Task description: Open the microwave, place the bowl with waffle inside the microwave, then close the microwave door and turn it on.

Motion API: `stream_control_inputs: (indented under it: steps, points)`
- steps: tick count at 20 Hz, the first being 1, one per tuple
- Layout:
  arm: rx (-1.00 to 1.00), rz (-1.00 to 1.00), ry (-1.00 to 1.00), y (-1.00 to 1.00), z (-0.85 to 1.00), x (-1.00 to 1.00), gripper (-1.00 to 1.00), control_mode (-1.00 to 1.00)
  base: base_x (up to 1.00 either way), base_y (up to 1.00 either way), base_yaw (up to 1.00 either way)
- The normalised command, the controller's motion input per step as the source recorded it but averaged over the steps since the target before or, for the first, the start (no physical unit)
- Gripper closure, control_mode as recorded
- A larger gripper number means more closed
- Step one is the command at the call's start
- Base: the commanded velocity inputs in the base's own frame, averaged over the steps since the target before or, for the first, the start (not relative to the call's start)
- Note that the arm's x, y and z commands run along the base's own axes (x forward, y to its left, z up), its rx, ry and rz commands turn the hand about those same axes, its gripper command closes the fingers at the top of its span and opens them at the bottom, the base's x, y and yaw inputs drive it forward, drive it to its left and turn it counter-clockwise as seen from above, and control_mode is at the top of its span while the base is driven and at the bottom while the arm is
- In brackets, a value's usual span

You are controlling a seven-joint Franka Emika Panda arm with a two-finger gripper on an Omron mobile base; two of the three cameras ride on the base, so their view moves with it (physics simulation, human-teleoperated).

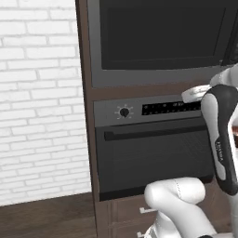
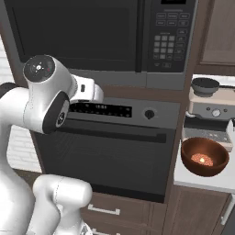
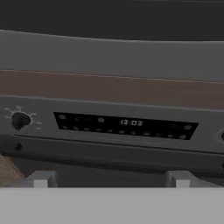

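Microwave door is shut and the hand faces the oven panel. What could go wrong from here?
1. The gripper points at the oven display, below the microwave door; it might grab the oven handle instead of the vertical door handle.
2. The bowl with waffle sits near the counter's front edge; a wide arm swing could knock it off.

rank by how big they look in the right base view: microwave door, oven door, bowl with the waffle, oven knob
1. microwave door, though cut off at the top edge
2. oven door, partly behind the arm, so its order against the microwave door is unsure
3. bowl
4. oven knob
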Motion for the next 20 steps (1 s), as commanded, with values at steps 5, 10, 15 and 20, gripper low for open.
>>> stream_control_inputs:
  steps: [5,10,15,20]
  points:
    - [0.00,-0.08,-0.11,-0.30,0.01,-0.18,-1.00,-1.00,0.00,0.00,0.00]
    - [0.02,-0.01,-0.01,-0.32,0.01,-0.01,-1.00,-1.00,0.00,0.00,0.00]
    - [0.10,-0.04,-0.01,-0.55,0.31,0.00,-1.00,-1.00,0.00,0.00,0.00]
    - [0.12,-0.03,0.00,-0.45,0.58,0.02,-1.00,-1.00,0.00,0.00,0.00]
